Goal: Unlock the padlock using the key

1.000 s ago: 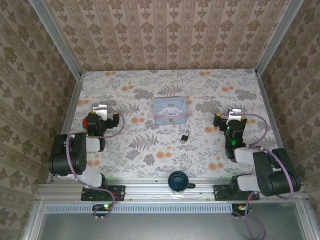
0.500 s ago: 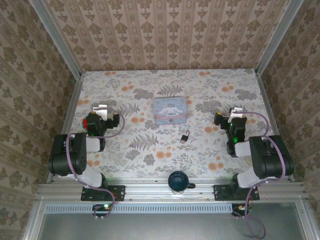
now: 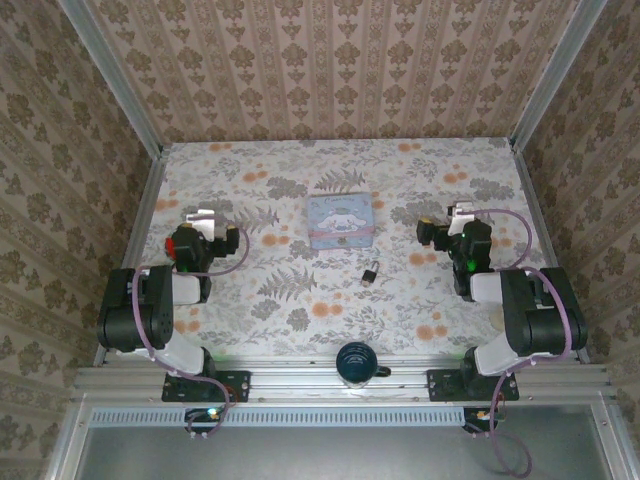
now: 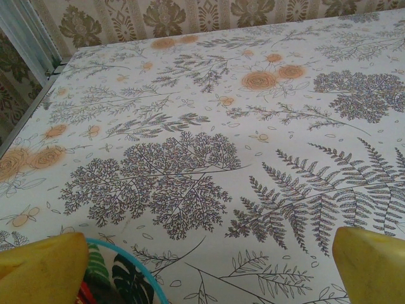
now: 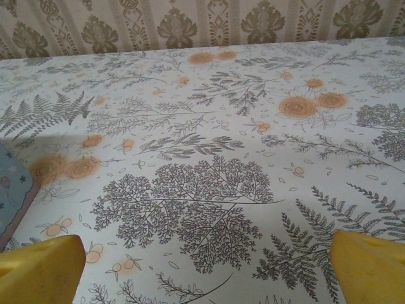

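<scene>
The tiny dark padlock (image 3: 370, 273) with a thin silvery shackle lies on the floral table, near the middle and in front of the pale blue tin. I cannot make out the key apart from it. My left gripper (image 3: 204, 214) hovers at the left of the table, far from the padlock. In the left wrist view this gripper (image 4: 207, 273) is open, its yellow fingertips (image 4: 39, 271) wide apart over the cloth. My right gripper (image 3: 453, 214) is to the right of the padlock and the tin. Seen from its wrist, the right gripper (image 5: 204, 269) is open and empty.
The pale blue cartoon-printed tin (image 3: 342, 220) stands mid-table, and its corner (image 5: 11, 193) shows at the left of the right wrist view. A dark round cup (image 3: 356, 362) sits at the near edge. A teal-rimmed leaf-printed thing (image 4: 120, 278) shows low in the left wrist view.
The right arm has shifted and its gripper has moved a little away and to the left, towards the tin. The left arm and the padlock have not moved.
</scene>
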Robot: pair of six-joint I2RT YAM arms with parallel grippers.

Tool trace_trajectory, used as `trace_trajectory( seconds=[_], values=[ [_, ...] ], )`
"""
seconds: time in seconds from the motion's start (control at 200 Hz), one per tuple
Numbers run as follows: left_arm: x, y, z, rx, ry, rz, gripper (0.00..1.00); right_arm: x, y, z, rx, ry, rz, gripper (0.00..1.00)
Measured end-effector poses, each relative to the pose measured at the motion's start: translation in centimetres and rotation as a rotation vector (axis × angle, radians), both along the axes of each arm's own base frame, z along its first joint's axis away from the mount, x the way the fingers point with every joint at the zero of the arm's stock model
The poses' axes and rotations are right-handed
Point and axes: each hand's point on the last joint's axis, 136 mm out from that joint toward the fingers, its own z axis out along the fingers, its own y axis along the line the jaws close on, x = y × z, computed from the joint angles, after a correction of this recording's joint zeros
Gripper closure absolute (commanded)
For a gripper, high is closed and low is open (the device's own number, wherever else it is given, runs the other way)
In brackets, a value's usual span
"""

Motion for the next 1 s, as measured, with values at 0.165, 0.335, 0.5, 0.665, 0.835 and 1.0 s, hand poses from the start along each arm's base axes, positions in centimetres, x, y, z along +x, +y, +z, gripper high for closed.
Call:
trace_trajectory(
  seconds=[0.165, 0.335, 0.5, 0.665, 0.835, 1.0],
  values=[
    [0.0, 0.0, 0.0, 0.000, 0.000, 0.000, 0.00, -0.5, 1.2, -0.5, -0.010, 0.006, 0.064, 0.00],
    [0.0, 0.0, 0.0, 0.000, 0.000, 0.000, 0.00, -0.6, 1.2, -0.7, -0.017, 0.013, 0.070, 0.00],
    [0.0, 0.0, 0.0, 0.000, 0.000, 0.000, 0.00, -0.4, 0.6, -0.8, -0.023, 0.026, 0.029, 0.00],
    [0.0, 0.0, 0.0, 0.000, 0.000, 0.000, 0.00, -0.4, 0.2, -0.8, -0.022, 0.027, 0.009, 0.00],
    [0.0, 0.0, 0.0, 0.000, 0.000, 0.000, 0.00, -0.4, 0.2, -0.9, -0.022, 0.033, 0.009, 0.00],
    [0.0, 0.0, 0.0, 0.000, 0.000, 0.001, 0.00, -0.4, 0.2, -0.9, -0.022, 0.033, 0.009, 0.00]
  ],
)
